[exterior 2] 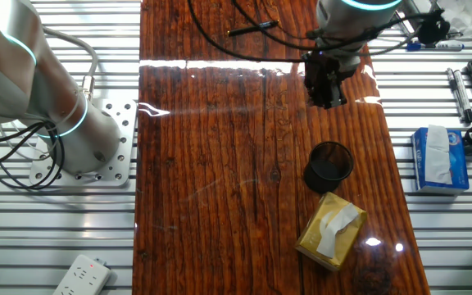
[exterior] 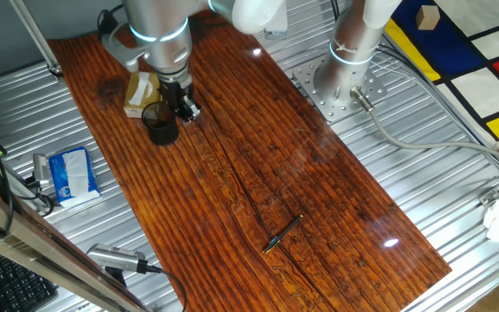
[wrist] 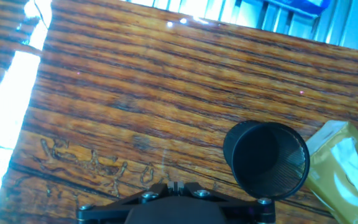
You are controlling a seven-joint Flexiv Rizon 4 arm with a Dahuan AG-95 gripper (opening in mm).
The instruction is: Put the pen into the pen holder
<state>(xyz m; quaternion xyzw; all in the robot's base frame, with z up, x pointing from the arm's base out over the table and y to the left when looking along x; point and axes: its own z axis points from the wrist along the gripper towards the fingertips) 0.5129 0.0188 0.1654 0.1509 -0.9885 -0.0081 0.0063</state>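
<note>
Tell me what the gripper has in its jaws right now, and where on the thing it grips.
Nothing. The gripper hangs near the pen holder, while the pen lies untouched far down the table.

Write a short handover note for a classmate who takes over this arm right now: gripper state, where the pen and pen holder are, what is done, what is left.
Gripper: hangs above the table close to the pen holder, carrying nothing; its jaws are closed.
Pen: lying flat on the wooden table, far from the holder, untouched.
Pen holder: upright and empty, beside the tan box.
Done: nothing yet.
Left: travel to the pen, grasp it, carry it back, drop it into the holder.
</note>
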